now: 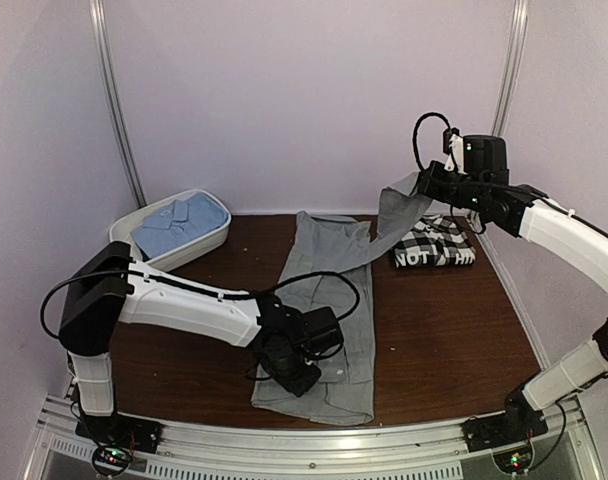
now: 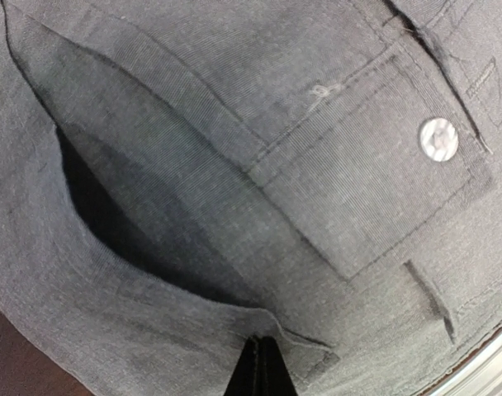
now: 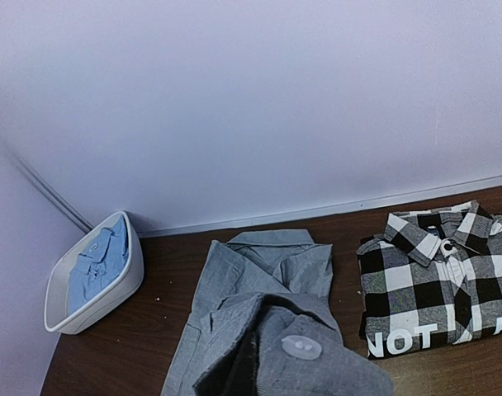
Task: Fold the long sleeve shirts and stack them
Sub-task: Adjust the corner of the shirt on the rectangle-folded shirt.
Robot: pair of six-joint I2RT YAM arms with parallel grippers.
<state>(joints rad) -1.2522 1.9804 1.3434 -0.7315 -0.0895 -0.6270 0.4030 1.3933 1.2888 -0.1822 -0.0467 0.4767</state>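
Grey shirt (image 1: 334, 290) flat on table (image 1: 444, 320), collar far | left gripper (image 1: 298, 379) fingers pressed together, pinching its near body fabric | right gripper (image 1: 425, 186) clamped on its raised sleeve, near checked shirt (image 1: 436, 243)

We log two arms of one build. Left arm (image 1: 189, 305) and right arm (image 1: 574, 240): white shells, black joints, boxy black wrist housings. Thin black cables (image 1: 416, 135) loop loose off each. Black bases (image 1: 114, 435), each showing a green light. Left jaws black.
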